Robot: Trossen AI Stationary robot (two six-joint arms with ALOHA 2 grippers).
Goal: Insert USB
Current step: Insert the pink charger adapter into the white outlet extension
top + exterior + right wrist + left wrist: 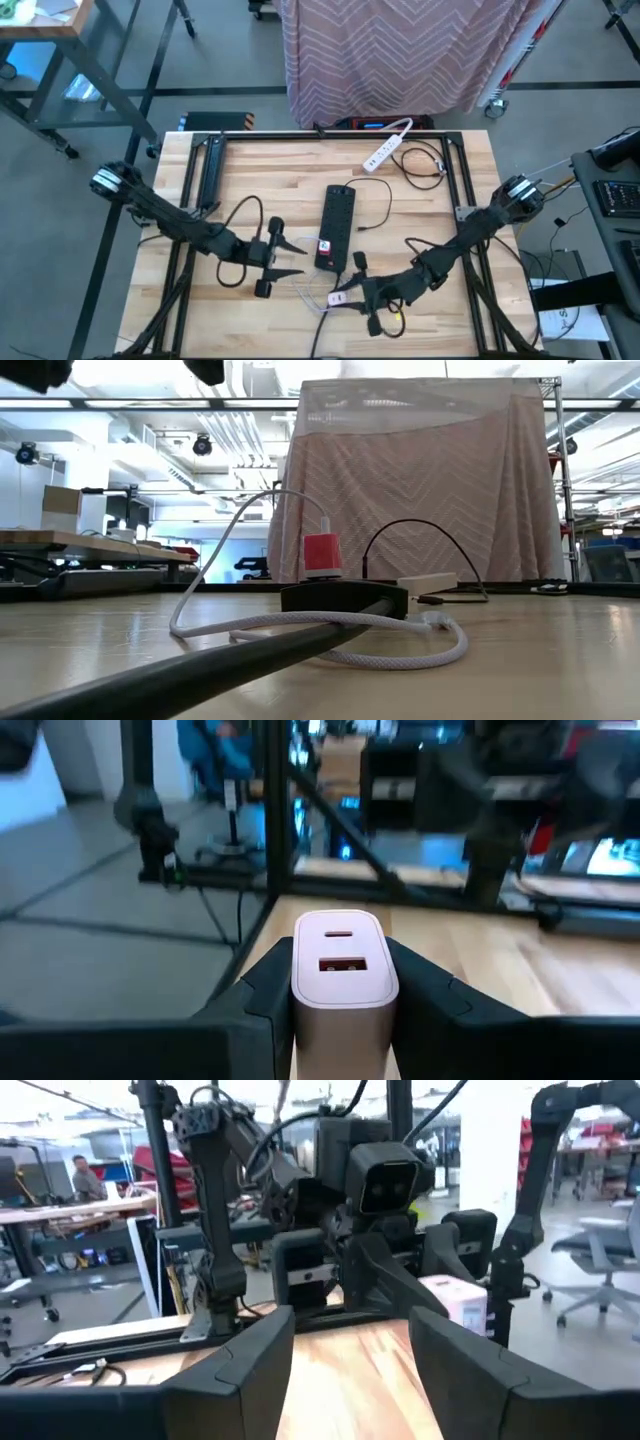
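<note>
A white charger block [343, 955], with two USB ports on its end face, sits between the fingers of my right gripper [343, 982], which is shut on it near the table's near middle [345, 290]. A black power strip [337, 225] lies flat at the table's centre, with a red adapter [323, 553] standing on it. A white braided cable [300, 622] arcs up to the adapter's top and loops on the table. My left gripper [290, 258] is open, left of the strip's near end, fingers pointing right at the other gripper [455, 1302]. My right gripper pinches the charger block by its two long sides [303, 995], one finger on each. The port end [343, 963] faces up, toward the wrist camera. The fingers lie roughly level, coming from the table's right, and the block looks lifted off the wood.
A white power strip [388, 148] and black cables [425, 165] lie toward the far edge. A black cable [240, 215] curls by the left arm. A dark cable [200, 670] runs across the low view's foreground. A cloth-covered stand [400, 60] rises beyond the far edge.
</note>
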